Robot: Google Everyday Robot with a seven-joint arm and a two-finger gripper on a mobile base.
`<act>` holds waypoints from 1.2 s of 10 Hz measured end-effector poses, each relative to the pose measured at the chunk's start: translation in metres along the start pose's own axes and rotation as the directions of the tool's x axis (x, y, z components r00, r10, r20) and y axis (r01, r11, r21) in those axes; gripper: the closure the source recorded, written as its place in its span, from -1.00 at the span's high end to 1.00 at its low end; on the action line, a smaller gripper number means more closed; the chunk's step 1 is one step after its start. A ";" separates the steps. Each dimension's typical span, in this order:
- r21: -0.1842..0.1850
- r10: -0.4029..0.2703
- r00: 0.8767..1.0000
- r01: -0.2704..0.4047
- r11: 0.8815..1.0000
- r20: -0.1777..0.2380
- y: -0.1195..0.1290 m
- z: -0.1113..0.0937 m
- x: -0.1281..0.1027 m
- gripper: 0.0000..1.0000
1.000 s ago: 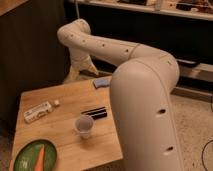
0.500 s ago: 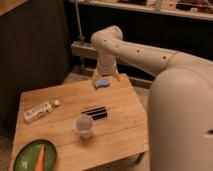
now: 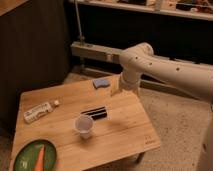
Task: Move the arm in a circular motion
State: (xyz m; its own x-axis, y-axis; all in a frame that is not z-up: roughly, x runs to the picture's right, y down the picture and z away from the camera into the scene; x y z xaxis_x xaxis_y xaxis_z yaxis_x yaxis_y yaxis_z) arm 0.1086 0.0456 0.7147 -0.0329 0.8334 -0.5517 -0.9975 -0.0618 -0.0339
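We see one arm (image 3: 170,70); it is big, cream-white and smooth, with small dark dots on it; it comes in from the right side, bends at a round joint high up, and then points down toward the table. At its end is one gripper (image 3: 116,89), a thin yellowish tip; it hangs over the far edge of the table, just beside the blue pad and to the right of it; we cannot tell if the gripper is open or closed, and we see nothing in it.

There is one wooden table (image 3: 125,132); on it we count six things. There is one blue pad (image 3: 101,83) near the far edge; one flat black thing (image 3: 95,112) lies near the middle; one clear cup (image 3: 84,126) stands upright, close in front of the black thing; one white bottle (image 3: 38,112) lies on its side by the left edge; it has a tiny white cap. In the near left corner there is one green plate (image 3: 24,156); one orange carrot (image 3: 40,157) lies on it.

Behind the table we see one gray metal rail (image 3: 95,51) against a dark wall; the floor (image 3: 175,117) is pale with little specks.
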 end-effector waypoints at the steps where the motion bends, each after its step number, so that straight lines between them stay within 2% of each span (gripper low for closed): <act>1: 0.002 -0.013 1.000 0.013 1.000 0.004 0.000 -0.004 0.023 0.60; 3: 0.006 -0.064 0.998 0.064 0.998 0.015 0.011 -0.014 0.055 0.60; 4: 0.009 -0.117 0.993 0.117 0.993 0.022 0.029 -0.021 0.072 0.60; 6: 0.005 -0.203 0.979 0.202 0.979 0.029 0.065 -0.029 0.086 0.60; 8: -0.007 -0.307 0.951 0.307 0.952 0.035 0.124 -0.037 0.091 0.60; 10: -0.030 -0.411 0.911 0.412 0.910 0.043 0.185 -0.044 0.086 0.60; 12: -0.055 -0.491 0.869 0.494 0.868 0.063 0.235 -0.054 0.070 0.60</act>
State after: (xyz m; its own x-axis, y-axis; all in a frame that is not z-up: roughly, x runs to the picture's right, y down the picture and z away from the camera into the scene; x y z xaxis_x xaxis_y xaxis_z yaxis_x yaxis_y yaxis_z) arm -0.1250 0.0599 0.6231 0.4568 0.7894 -0.4101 -0.8784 0.3276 -0.3479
